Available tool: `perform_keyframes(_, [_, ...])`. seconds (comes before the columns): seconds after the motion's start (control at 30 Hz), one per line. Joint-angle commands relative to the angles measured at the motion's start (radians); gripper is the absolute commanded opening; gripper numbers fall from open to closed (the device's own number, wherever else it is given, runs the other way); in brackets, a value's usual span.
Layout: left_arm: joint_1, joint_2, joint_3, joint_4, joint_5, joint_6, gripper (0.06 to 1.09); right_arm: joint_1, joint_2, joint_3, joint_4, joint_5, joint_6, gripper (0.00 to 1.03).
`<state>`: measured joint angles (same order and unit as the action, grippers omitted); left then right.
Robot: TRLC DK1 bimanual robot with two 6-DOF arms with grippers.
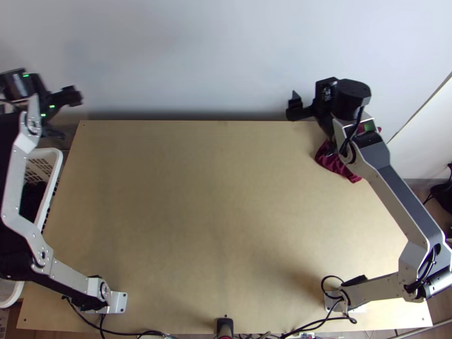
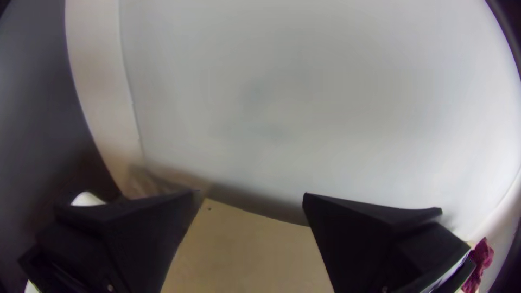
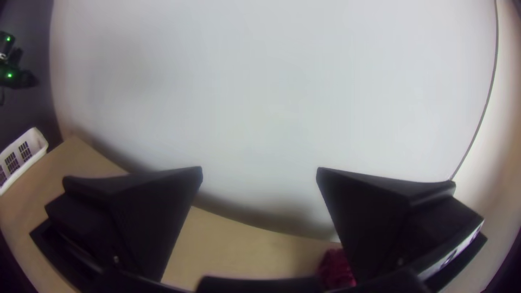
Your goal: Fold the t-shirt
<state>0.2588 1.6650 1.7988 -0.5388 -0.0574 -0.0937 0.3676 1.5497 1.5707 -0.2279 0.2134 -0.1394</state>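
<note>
Left wrist view: left gripper (image 2: 251, 193), fingers apart, near the table's (image 1: 214, 198) far left corner; right gripper (image 3: 259, 169), also parted, near the table's far right corner. The shirt (image 1: 337, 164) lies bunched by that corner. Folding seems unstarted; next, probably, grasp it and spread it mid-table
</note>
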Motion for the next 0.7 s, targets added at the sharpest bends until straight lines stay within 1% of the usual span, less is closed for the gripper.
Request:
perform_keyframes(0.0, [0.226,0.102,0.008,-0.012,-0.007,-0.005,1.04,0.073,0.001,-0.001,-0.034,0.024,0.0,0.98])
perform_keyframes(0.17, [0.384,0.165,-0.018,-0.01,0.002,0.037,1.04,0.1,-0.007,-0.02,-0.037,0.038,-0.002,0.98])
perform_keyframes(0.33, [0.493,0.242,-0.018,0.008,0.005,0.068,1.04,0.125,-0.014,-0.041,-0.044,0.05,0.0,0.98])
perform_keyframes(0.53, [0.577,0.338,-0.018,0.059,0.004,0.104,1.04,0.142,-0.027,-0.078,-0.044,0.066,0.015,0.98])
perform_keyframes(0.67, [0.626,0.4,-0.016,0.134,0.004,0.138,1.04,0.148,-0.037,-0.107,-0.044,0.073,0.034,0.98])
